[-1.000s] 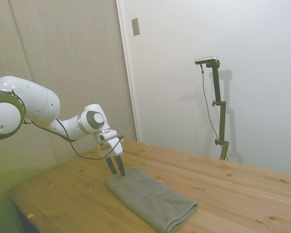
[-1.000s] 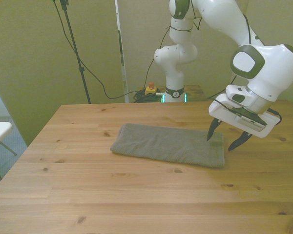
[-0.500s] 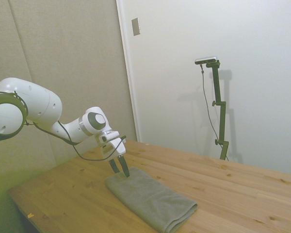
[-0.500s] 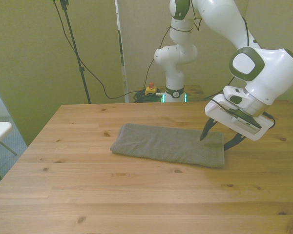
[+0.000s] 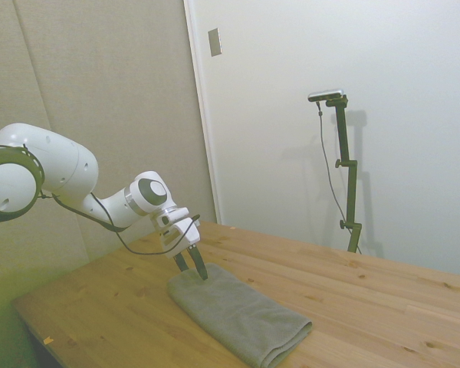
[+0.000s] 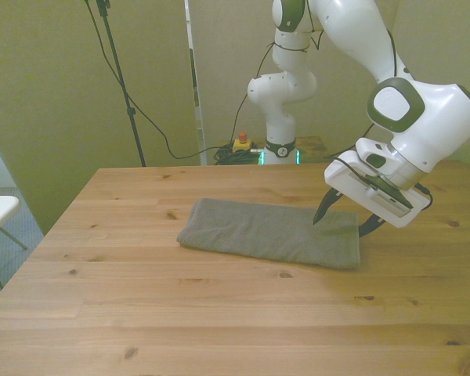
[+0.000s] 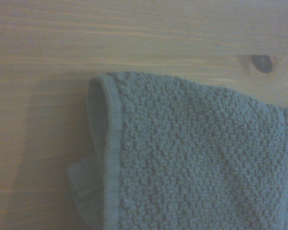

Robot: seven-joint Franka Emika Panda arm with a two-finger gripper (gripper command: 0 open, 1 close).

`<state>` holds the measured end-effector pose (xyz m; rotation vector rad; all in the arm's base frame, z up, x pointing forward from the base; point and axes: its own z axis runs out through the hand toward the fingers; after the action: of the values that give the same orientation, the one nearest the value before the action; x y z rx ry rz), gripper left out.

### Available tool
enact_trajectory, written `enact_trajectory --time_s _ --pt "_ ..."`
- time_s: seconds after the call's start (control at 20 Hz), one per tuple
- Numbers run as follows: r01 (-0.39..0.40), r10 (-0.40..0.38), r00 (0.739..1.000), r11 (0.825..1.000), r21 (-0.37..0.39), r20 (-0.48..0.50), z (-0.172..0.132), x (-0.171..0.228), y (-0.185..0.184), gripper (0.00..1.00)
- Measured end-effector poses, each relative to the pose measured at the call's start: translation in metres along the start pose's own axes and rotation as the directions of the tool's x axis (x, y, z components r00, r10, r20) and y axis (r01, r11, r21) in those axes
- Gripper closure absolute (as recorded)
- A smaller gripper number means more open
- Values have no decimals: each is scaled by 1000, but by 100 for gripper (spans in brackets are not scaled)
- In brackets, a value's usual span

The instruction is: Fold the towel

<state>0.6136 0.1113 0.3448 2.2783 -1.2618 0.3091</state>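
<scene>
Gripper poised over one end of the folded towel

The gray towel lies flat in a long layered strip on the wooden table. The gripper hangs tilted at its end on the front view's right, fingers spread apart, one dark fingertip at the cloth. Up close, a hemmed corner shows layers beneath.

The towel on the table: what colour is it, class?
Plain gray towel, no pattern; front view shows it best.
</scene>
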Motion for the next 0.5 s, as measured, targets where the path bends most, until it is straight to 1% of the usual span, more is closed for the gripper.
enact_trajectory --time_s 0.5 --pt "-1 1 1000 1000 -15 6 9 1 2 100"
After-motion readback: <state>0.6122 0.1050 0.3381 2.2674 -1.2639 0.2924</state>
